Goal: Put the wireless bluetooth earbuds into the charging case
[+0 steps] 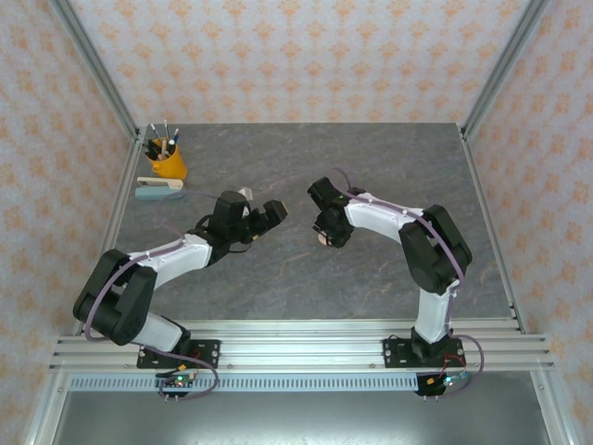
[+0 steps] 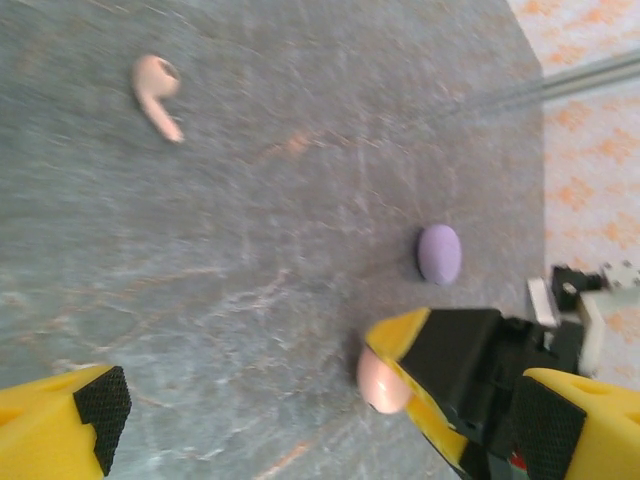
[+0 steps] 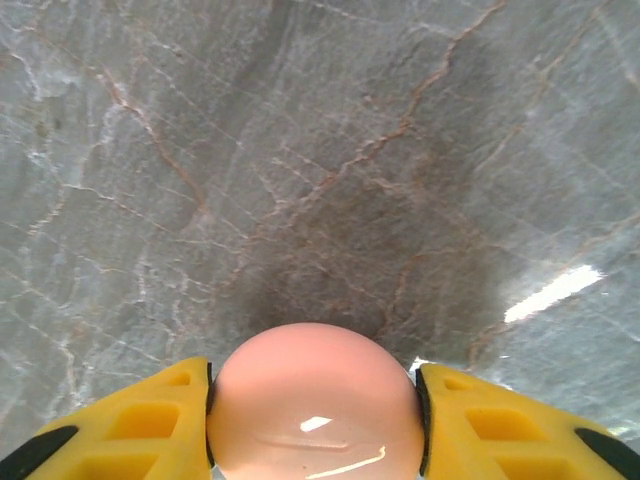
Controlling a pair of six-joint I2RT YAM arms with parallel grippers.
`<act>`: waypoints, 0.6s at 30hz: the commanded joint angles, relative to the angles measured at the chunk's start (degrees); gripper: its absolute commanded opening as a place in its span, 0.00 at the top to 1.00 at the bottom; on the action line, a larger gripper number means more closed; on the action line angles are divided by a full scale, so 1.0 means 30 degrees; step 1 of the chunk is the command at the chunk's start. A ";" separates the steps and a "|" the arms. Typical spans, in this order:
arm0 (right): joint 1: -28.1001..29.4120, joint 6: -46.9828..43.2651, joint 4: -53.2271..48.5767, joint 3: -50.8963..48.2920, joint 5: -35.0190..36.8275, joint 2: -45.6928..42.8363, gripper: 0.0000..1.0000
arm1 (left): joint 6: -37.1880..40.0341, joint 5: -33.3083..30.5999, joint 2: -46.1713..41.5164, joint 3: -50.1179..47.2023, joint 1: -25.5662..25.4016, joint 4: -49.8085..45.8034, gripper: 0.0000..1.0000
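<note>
R gripper (image 3: 314, 425) is clamped on the glossy pale-pink round plastic charging case (image 3: 315, 365), w/ yellow ribbed fingers (image 3: 185, 395) pressed to both its sides. The case sits low over the grey veined stone-look tabletop (image 3: 300, 150); touching or not, can't tell, and lid open or shut, can't tell either. L gripper (image 2: 322, 410) hangs wide open w/ nothing in it, black textured pads (image 2: 100, 400) facing inward. There's also a tiny pale-pink stemmed earbud (image 2: 157, 92). It lies flat on the tabletop, well apart from the pink case, up and left of it in the L wrist view. A small smooth purple oval (image 2: 439, 253) sits near the pink case but not touching; case or bud, can't tell. My read: the step is R setting the case down while L moves in towards it. To pick up the bud later, drop L straight over the bud and close across the rounded bulb, not the thin stem. It's slick hard plastic, so it'll likely squirt out of an off-centre pinch. The stone looks smooth too, so a nudge could send the bud skating. R should hold level, since that polished dome gives the fingers little purchase.
</note>
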 commanded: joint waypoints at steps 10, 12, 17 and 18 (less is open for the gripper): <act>-0.0622 0.2054 0.1435 0.0628 -0.1553 -0.0495 0.57 | -0.0879 0.0228 0.2095 -0.1019 -0.1275 0.6186 0.05; -0.0624 0.2034 0.1251 0.0810 -0.1484 -0.0388 0.56 | -0.0884 0.0063 0.2284 -0.1128 -0.1334 0.6333 0.05; -0.0622 0.1516 0.0345 0.0962 -0.1038 -0.0202 0.46 | -0.0967 -0.0393 0.1967 -0.1544 -0.1370 0.6461 0.05; -0.0619 0.1379 0.0043 0.0965 -0.0832 -0.0281 0.40 | -0.0861 -0.0609 0.1708 -0.1547 -0.1359 0.6180 0.05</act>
